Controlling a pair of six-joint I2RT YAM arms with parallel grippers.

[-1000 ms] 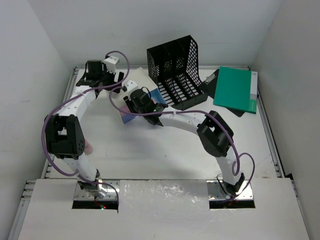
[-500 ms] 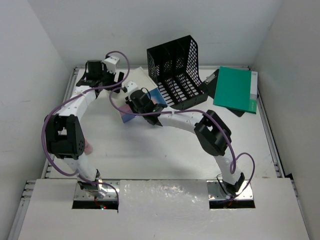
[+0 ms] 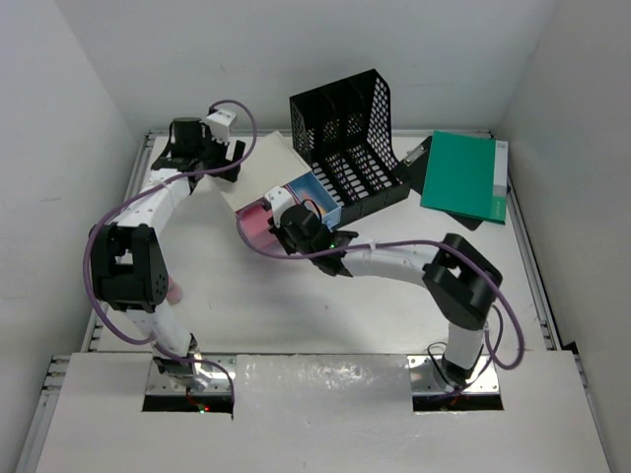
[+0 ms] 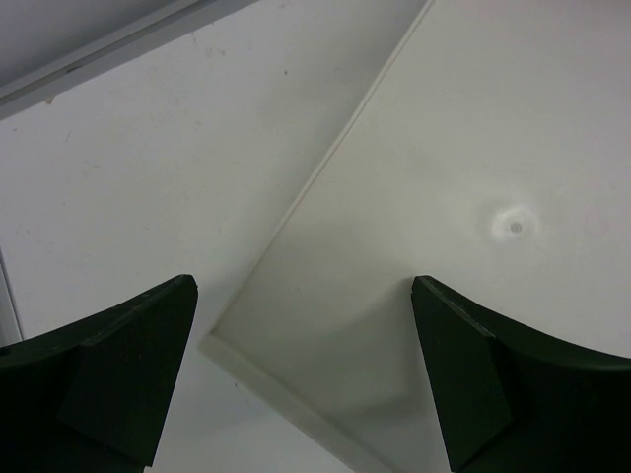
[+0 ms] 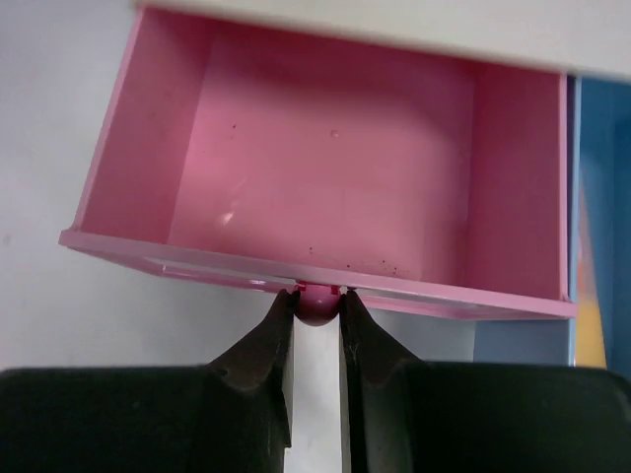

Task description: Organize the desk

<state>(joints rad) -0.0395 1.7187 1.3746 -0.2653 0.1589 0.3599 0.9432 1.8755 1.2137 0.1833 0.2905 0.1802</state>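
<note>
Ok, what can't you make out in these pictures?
Right wrist view: the blue drawer is cut off by the right edge, contents only partly seen.
Right wrist view: the pink drawer's knob is mostly covered by the right arm's closed jaws.
Top view: a dark flat thing lies mostly under the green folder.
Top view: a small pink thing, half hidden by the left arm, too small to name.

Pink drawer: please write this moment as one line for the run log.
right gripper: shut on knob | drawer: open, empty | left gripper: open above box

Desk [image 3: 296,310] under drawer box [image 3: 258,169], rack [image 3: 347,138], folder [image 3: 463,177]
</note>
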